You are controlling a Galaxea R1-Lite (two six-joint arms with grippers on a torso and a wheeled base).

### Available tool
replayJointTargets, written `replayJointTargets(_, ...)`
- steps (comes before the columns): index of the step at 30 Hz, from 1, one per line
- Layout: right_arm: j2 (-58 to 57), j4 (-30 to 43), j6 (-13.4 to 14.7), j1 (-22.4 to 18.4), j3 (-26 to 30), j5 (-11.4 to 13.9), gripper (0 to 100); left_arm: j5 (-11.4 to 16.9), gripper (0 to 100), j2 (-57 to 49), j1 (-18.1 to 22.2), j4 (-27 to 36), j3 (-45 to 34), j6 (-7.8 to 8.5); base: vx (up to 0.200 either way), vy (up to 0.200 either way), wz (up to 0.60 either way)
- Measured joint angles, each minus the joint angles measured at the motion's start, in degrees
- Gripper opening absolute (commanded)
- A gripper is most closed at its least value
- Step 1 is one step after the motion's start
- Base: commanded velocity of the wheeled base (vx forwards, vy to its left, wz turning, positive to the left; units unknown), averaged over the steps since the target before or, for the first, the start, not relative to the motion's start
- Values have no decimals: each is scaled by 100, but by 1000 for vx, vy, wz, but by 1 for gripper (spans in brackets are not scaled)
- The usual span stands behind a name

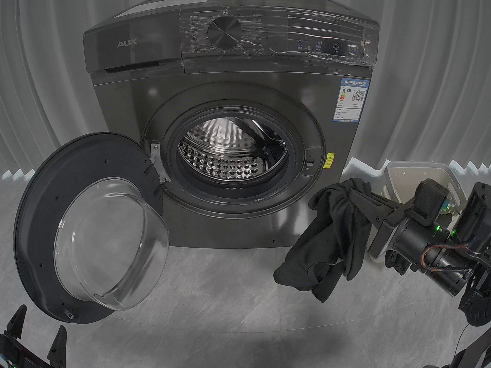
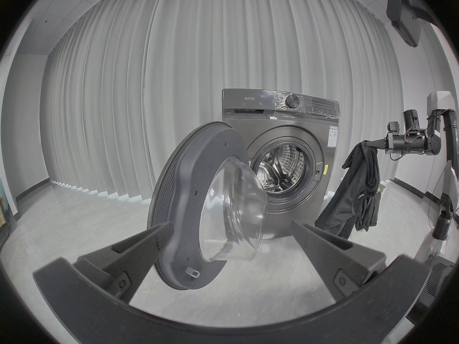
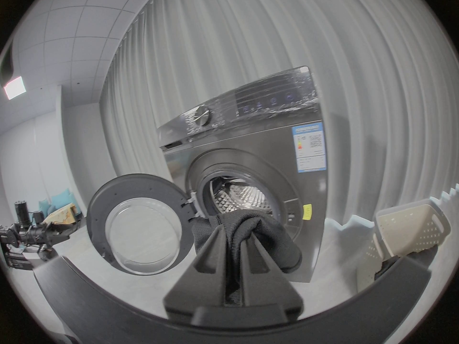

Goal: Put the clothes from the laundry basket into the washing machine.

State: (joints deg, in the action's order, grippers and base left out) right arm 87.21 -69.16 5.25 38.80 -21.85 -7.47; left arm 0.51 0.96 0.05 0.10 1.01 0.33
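right gripper (image 3: 234, 256) pinches black garment (image 1: 332, 241), fingertips (image 1: 381, 206) buried in cloth.

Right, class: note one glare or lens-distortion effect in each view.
Head view: glare streaks on the wrapped panel of the washing machine, shine inside the drum. Left wrist view: the curtain bows, corners black. Right wrist view: the washing machine leans; a ceiling lamp glows.
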Motion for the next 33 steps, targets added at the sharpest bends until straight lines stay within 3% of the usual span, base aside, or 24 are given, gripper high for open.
replayJointTargets(10, 419, 38, 10, 149, -174, 0, 0, -7, 100, 0, 5, 0, 0, -4, 0, 0, 0)
replayJointTargets(16, 885, -176, 66, 135, -390, -130, 0, -9, 100, 0, 5, 0, 0, -12, 0, 0, 0)
replayJointTargets(19, 1174, -444, 141, 119, -635, -273, 0, -11, 100, 0, 5, -2, 0, -23, 0, 0, 0)
replayJointTargets(24, 1549, -433, 224, 96, -1139, -744, 0, -11, 100, 0, 9, -10, 0, -12, 0, 0, 0)
replayJointTargets(33, 2014, -382, 295, 22, -1919, -818, 0, 156, 100, 29, 20, -100, 276, -38, 0, 0, 0)
